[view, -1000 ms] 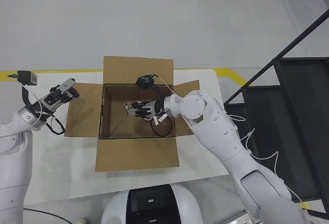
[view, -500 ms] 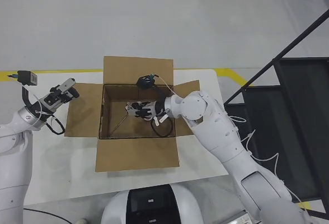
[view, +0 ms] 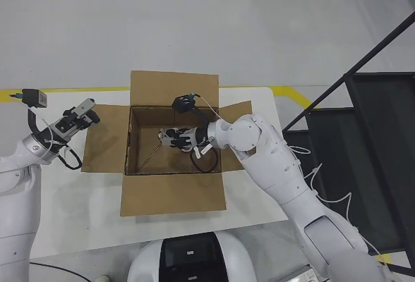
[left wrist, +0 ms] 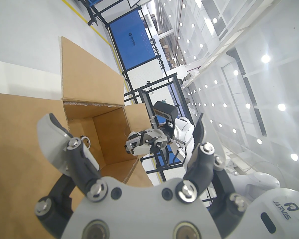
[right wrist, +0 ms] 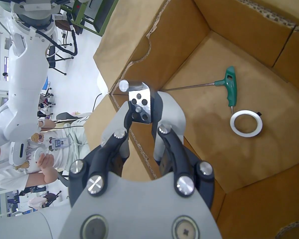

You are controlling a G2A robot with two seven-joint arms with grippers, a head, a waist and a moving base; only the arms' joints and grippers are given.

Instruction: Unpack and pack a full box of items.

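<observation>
An open cardboard box [view: 172, 90] stands on the white table [view: 73, 204] with its flaps spread out. My right gripper [view: 166, 136] hangs inside the box, shut on a small metal plate with holes [right wrist: 139, 105]. On the box floor lie a green T-handle hex key [right wrist: 229, 85] and a white ring [right wrist: 246, 126], close beside each other. My left gripper [view: 91, 113] is held above the outer edge of the box's left flap, open and empty. From the left wrist, the box [left wrist: 89, 85] and the right gripper [left wrist: 133, 146] are seen beyond the left gripper's fingers [left wrist: 54, 133].
A black metal staircase [view: 377, 141] stands close to the table's right side. A yellow line [view: 66, 92] runs across the floor behind the table. A black cable loop [view: 204, 161] hangs from the right arm inside the box.
</observation>
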